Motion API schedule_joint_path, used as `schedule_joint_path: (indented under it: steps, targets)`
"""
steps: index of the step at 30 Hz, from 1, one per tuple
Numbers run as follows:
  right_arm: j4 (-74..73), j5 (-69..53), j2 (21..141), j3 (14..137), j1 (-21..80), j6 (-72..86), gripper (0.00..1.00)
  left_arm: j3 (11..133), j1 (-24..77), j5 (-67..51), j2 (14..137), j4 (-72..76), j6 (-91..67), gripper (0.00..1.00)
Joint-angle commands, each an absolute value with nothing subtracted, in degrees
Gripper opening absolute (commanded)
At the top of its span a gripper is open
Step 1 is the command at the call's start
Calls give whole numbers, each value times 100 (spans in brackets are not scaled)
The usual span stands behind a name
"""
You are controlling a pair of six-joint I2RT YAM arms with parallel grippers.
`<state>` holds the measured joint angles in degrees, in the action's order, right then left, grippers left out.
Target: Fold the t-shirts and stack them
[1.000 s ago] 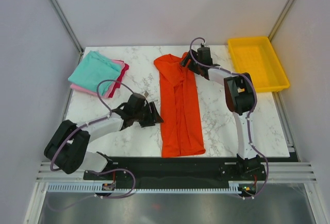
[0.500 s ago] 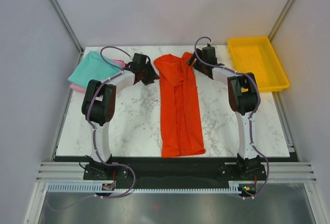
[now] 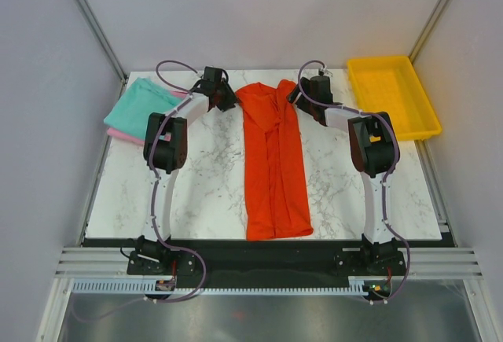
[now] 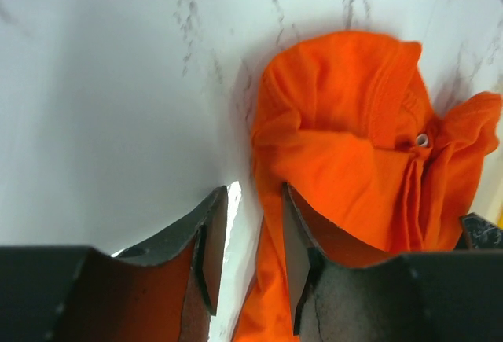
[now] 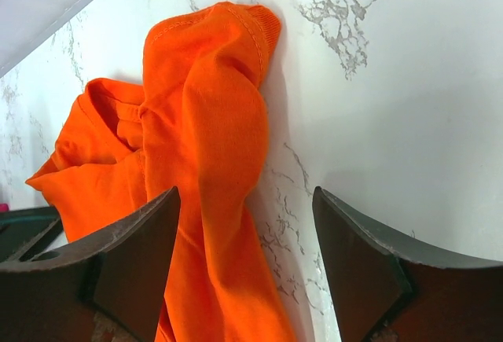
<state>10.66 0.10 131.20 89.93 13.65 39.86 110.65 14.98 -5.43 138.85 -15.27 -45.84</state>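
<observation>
Orange-red t-shirt [image 3: 275, 169]: lies in the middle of the counter [image 3: 208, 193], folded into a long narrow strip. It runs from the near edge to the far side, collar end farthest from the arm bases.
Collar end: bunched and creased. In the left wrist view the neckband [image 4: 393, 82] curls over the folded body.
Left end effector [image 3: 226, 100]: low over the counter at the shirt's far left corner. Its jaws stand only a narrow gap apart. In the wrist view [image 4: 253, 200] bare marble shows between the tips, and the shirt's edge lies in the gap lower down, against one finger [image 4: 297, 255]. No firm pinch on the cloth shows.
Right end effector [image 3: 297, 94]: at the shirt's far right corner, jaws spread wide. In its wrist view [image 5: 244, 196] the rumpled sleeve [image 5: 212, 82] lies between the two fingers [image 5: 130, 259], which do not press on it.
Teal t-shirt [image 3: 141, 108]: folded, at the counter's far left corner.
Pink t-shirt [image 3: 116, 133]: under the teal one, with only its edge showing.
Yellow tray [image 3: 428, 126]: at the far right, on the counter.
</observation>
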Motion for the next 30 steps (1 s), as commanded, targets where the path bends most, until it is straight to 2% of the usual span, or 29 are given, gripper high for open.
schedule_joint_path:
  steps: [1,9,13,14,30]
  targets:
    - [176,97,13219,8666,1354,4008,77,11557,1441,-791,14334,-1574,-4834,40]
    - [211,27,13219,8692,1362,4052,77,12041,1424,-659,14616,-1187,-4939,22]
    - [220,9,13263,8727,1362,4069,76,12032,1424,-677,14651,-801,-4966,4]
    - [220,17,13280,8736,1354,4069,76,12024,1424,-755,14651,-591,-4957,2]
    - [193,-132,13421,8912,1362,4017,75,12014,1485,-826,14598,571,-4922,2]
